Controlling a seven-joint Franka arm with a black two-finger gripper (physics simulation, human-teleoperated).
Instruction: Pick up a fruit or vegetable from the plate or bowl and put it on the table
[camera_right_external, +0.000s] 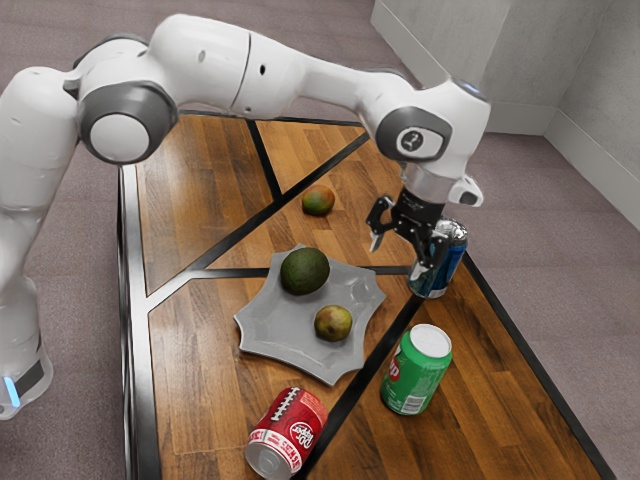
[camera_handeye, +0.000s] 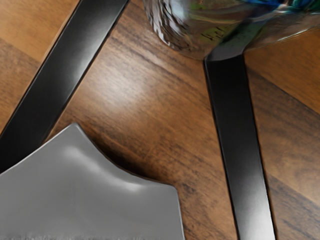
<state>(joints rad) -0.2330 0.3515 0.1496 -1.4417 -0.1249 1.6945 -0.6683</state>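
My gripper (camera_right_external: 399, 260) stands open above the table, past the plate's corner and beside the blue can, with nothing between its fingers. The grey plate (camera_right_external: 262, 322) holds a dark green avocado (camera_right_external: 305, 271) and a smaller yellow-brown fruit (camera_right_external: 333, 323). An orange-green mango-like fruit (camera_right_external: 318, 200) lies on the wooden table (camera_right_external: 200, 210), apart from the plate. In the wrist view, pointed corners of the plate (camera_handeye: 90, 185) show beside bare wood (camera_handeye: 145, 105) and black strips.
A blue and silver can or bottle (camera_right_external: 446, 262) stands close to the gripper, partly behind it; its glassy-looking side (camera_handeye: 185, 25) appears in the wrist view. A green can (camera_right_external: 417, 370) stands beside the plate. A red can (camera_right_external: 287, 434) lies tilted near the exterior view's lower edge.
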